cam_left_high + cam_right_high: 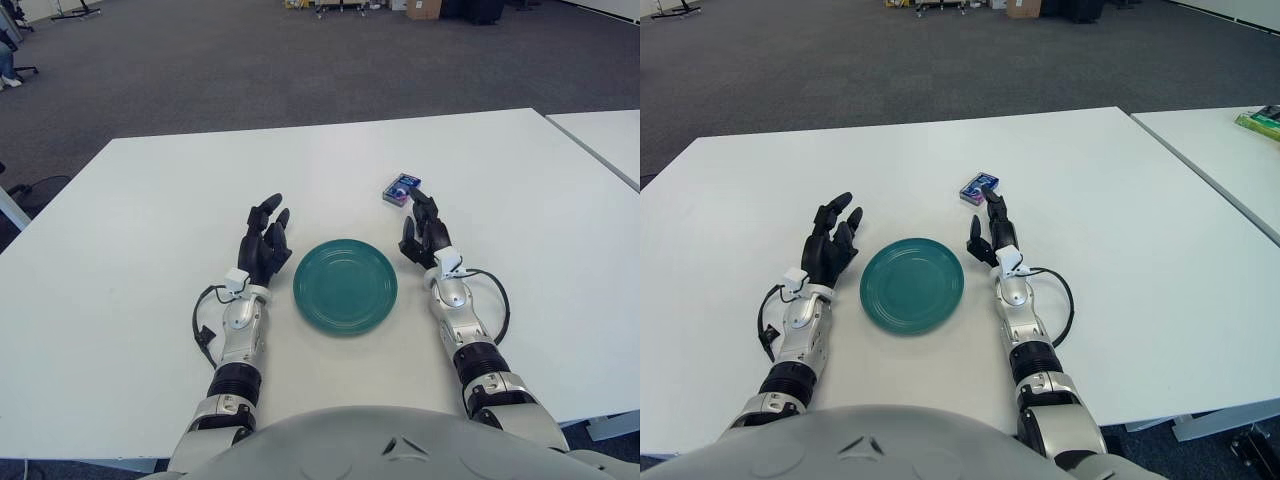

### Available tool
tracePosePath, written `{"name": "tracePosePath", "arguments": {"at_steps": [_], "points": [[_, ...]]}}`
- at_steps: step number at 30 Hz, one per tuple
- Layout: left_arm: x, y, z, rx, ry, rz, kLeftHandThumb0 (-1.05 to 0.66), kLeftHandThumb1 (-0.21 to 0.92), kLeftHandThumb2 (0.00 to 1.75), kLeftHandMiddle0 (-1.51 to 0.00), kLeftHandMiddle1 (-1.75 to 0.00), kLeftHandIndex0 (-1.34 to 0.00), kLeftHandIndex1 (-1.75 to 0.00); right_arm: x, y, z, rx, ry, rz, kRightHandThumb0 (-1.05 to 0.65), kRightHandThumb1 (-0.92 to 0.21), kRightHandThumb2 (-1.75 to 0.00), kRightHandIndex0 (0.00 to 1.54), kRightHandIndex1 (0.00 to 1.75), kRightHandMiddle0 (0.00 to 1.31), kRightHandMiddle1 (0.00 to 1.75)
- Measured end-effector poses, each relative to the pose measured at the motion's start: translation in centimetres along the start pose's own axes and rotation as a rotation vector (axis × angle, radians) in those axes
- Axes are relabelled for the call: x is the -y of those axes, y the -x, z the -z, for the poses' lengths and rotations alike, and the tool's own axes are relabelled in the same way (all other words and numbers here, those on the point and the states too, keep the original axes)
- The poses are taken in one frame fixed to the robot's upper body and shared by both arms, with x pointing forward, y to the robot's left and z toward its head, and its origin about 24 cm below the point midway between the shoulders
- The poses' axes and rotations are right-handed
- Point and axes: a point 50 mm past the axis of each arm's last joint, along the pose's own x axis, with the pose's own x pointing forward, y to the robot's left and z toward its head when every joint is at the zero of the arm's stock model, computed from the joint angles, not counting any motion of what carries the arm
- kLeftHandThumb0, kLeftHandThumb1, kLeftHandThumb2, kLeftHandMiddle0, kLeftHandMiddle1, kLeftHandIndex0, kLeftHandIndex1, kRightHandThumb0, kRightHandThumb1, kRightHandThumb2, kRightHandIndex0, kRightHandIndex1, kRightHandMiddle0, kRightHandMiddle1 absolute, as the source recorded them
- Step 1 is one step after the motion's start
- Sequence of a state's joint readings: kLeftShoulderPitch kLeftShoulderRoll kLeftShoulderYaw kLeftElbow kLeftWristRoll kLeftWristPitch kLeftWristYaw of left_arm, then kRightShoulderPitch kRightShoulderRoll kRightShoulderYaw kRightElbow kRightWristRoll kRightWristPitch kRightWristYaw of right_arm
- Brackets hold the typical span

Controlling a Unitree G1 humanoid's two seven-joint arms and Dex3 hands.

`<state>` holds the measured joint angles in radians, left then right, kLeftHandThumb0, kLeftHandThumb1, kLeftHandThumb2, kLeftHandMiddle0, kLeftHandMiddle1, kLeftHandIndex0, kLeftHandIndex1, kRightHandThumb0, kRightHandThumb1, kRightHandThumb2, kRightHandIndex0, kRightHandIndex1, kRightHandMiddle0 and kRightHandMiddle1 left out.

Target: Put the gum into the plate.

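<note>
A small blue and purple gum pack (400, 188) lies flat on the white table (150, 200), beyond and right of a round teal plate (345, 285). The plate holds nothing. My right hand (424, 230) rests just right of the plate, fingers open and stretched toward the gum, its fingertips close to the pack's near edge; I cannot tell if they touch it. My left hand (265, 240) lies open on the table just left of the plate, holding nothing.
A second white table (605, 140) stands at the right with a narrow gap between the tables; a green object (1260, 122) lies on it. Grey carpet floor lies beyond the far table edge.
</note>
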<state>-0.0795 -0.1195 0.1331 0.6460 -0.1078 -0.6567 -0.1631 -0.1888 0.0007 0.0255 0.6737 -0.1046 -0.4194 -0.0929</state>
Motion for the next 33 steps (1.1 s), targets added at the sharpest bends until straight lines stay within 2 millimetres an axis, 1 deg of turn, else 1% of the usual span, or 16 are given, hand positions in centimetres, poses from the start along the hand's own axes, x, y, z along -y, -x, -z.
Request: {"name": "tracePosePath", "arguments": {"at_steps": [12,17,20,23,26,31,33], "points": [[0.1,0.0,0.1,-0.005,-0.020,-0.002,-0.81,0.92,0.81,-0.42,0.00,-0.06,-0.79,0.2,-0.2,-0.1,0.015,0.002,-0.021,-0.69,-0.92,-1.00,0.07,0.00,0.00,0.32],[0.2,0.0,0.1,-0.006,-0.025,-0.001,-0.80,0.92,0.81,-0.41,0.00,-0.06,-0.79,1.0,-1.2,-1.0,-0.019,-0.005,-0.027,-0.67,-0.92,-0.99,0.07,0.00,0.00,0.35],[0.2,0.0,0.1,-0.006,-0.027,0.001,-0.80,0.92,0.81,-0.42,0.00,-0.06,-0.79,2.4,-2.3,-1.7,-0.050,0.009,-0.002,-0.65,-0.92,-0.97,0.08,0.00,0.00,0.39],[0.2,-0.1,0.0,-0.005,-0.033,-0.001,-0.80,0.92,0.81,-0.42,0.00,-0.06,-0.79,4.4,-3.8,-2.9,-0.037,0.044,0.050,-0.63,-0.92,-0.92,0.10,0.01,0.00,0.46],[0.3,-0.1,0.0,-0.006,-0.041,-0.005,-0.80,0.92,0.82,-0.42,0.00,-0.06,-0.79,6.5,-5.5,-4.7,-0.001,0.078,0.111,-0.62,-0.92,-0.87,0.12,0.01,0.00,0.50],[0.3,-0.3,-0.1,-0.002,-0.050,-0.001,-0.80,0.92,0.82,-0.41,0.00,-0.06,-0.79,8.6,-8.2,-8.3,0.072,0.129,0.172,-0.61,-0.92,-0.78,0.15,0.02,0.00,0.55],[0.4,-0.3,-0.1,-0.001,-0.054,0.004,-0.80,0.92,0.82,-0.41,0.00,-0.06,-0.79,9.1,-9.2,-9.8,0.094,0.159,0.185,-0.61,-0.92,-0.76,0.17,0.02,0.00,0.57]]}}
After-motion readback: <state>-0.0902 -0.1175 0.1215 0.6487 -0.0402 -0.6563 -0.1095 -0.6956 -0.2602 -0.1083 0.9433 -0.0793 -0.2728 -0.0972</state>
